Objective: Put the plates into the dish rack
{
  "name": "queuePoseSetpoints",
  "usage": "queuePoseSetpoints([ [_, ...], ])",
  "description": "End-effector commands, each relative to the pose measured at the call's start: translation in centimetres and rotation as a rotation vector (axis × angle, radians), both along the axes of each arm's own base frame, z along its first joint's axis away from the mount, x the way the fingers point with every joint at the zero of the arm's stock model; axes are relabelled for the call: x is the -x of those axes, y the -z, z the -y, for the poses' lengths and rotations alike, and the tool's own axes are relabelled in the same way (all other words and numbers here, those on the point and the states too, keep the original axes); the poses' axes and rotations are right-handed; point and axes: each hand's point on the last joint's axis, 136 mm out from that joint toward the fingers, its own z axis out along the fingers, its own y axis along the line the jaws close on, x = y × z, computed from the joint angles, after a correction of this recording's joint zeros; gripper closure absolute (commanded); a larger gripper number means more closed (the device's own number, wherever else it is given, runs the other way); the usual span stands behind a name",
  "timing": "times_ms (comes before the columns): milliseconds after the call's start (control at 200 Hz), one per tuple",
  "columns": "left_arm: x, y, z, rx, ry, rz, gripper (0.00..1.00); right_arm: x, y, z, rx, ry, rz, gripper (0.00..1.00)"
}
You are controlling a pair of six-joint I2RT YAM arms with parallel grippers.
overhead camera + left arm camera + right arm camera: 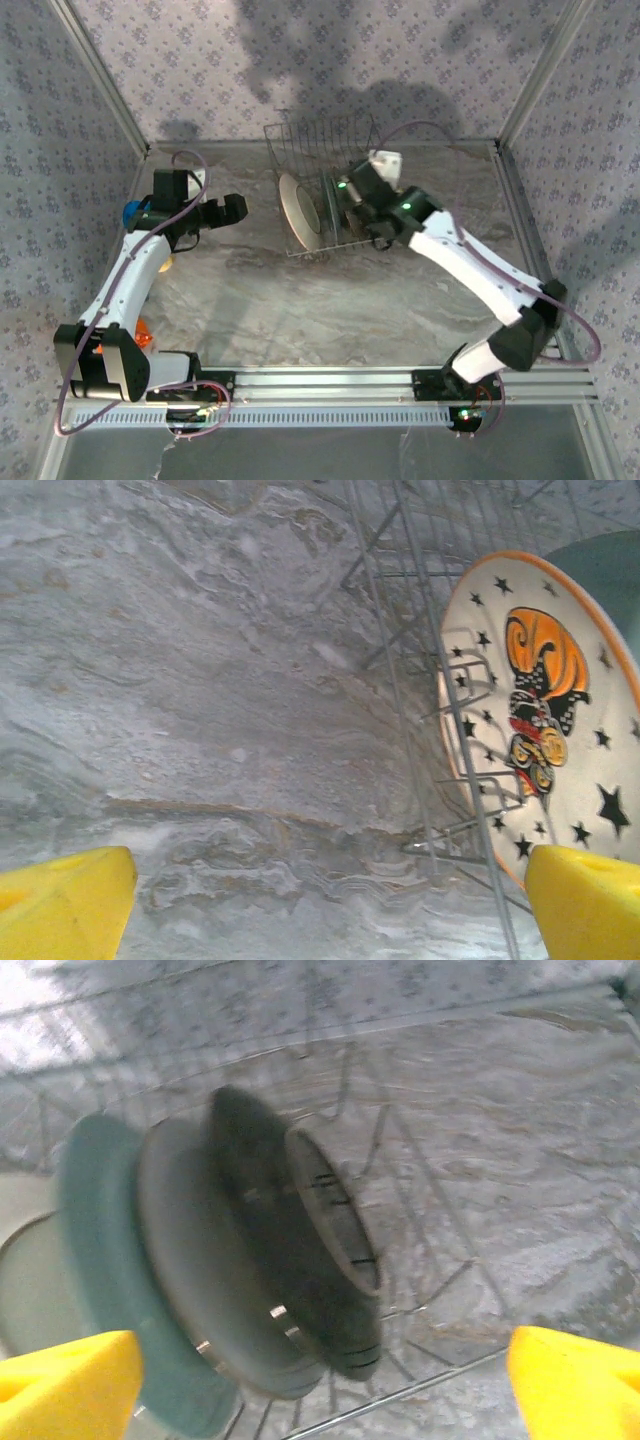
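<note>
4 plates stand on edge in 1 dish rack (318, 132) at the far middle of the tabletop (300, 310). The right wrist camera counts them best. It shows a sliver of the cream plate (28, 1280) at the left edge, then the teal plate (95, 1250), the grey plate (185, 1250) and the black plate (265, 1210), whose foot ring faces the lens. All 4 are blurred there, so any pattern on the grey one cannot be made out.

The left wrist camera shows the cream plate's face instead: black stars round an orange picture, seen through the rack wires. A corner of teal sits behind it, and the plate's right side is cut off. From above, the cream plate is plain at the rack's left end, while the 3 darker ones merge beside the right arm.

There are 2 claws. The left claw (325, 910) hangs over bare tabletop left of the rack, fingers spread wide, holding nothing. The right claw (320, 1385) faces the black plate with its 2 yellow fingertips wide apart, gripping nothing. 1 blue cup (131, 212) peeks out behind the left arm, mostly hidden.
</note>
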Motion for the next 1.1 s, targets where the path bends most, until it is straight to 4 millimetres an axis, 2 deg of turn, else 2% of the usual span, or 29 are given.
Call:
queuePoseSetpoints([
  [0, 0.0, -1.3, -0.8, -0.106, -0.008, 0.084, 0.01, 0.6, -0.3, 2.7, -0.07, 0.0, -0.006, 0.0],
  [190, 0.0, -2.1, -1.6, -0.21, -0.032, 0.178, 0.01, 1.1, 2.0, 8.2, -0.126, 0.104, -0.045, 0.0],
  [370, 0.4, -3.1, -1.4, -0.253, -0.008, 0.333, 0.01, 2.2, 3.3, 12.5, -0.145, 0.217, -0.047, 0.0],
  [445, 0.9, -3.3, -1.1, -0.296, 0.021, 0.376, 0.01, 2.3, 3.1, 13.8, -0.157, 0.24, -0.037, 0.0],
  [465, 1.0, -3.2, -1.0, -0.307, 0.03, 0.382, 0.01, 2.5, 4.5, 14.1, -0.149, 0.245, -0.065, 0.0],
  [535, 1.4, -2.9, -1.1, -0.34, 0.04, 0.4, 0.01, 2.4, 5.0, 15.2, -0.151, 0.271, -0.061, 0.0],
  [595, 1.5, -3.1, -1.4, -0.358, 0.028, 0.416, 0.01, 2.1, 5.3, 15.7, -0.141, 0.273, -0.037, 0.0],
  [665, 1.7, -4.2, -1.5, -0.359, 0.025, 0.435, 0.0, 1.6, 5.5, 15.8, -0.092, 0.235, -0.016, 0.0],
  [795, 1.9, -5.8, -1.5, -0.359, 0.022, 0.426, 0.0, 1.3, 6.6, 16.6, -0.026, 0.23, -0.071, 0.0],
  [909, 1.9, -5.3, -1.5, -0.334, 0.004, 0.412, 0.01, 0.4, 7.4, 15.7, -0.069, 0.149, -0.094, 0.0],
  [944, 2.0, -5.2, -1.3, -0.323, 0.011, 0.422, 0.01, -0.2, 7.1, 15.4, -0.093, 0.127, -0.064, 0.0],
  [1094, 2.1, -3.8, -1.3, -0.33, 0.019, 0.447, 0.01, -0.7, 6.6, 16.0, -0.128, 0.117, 0.002, 0.0],
])
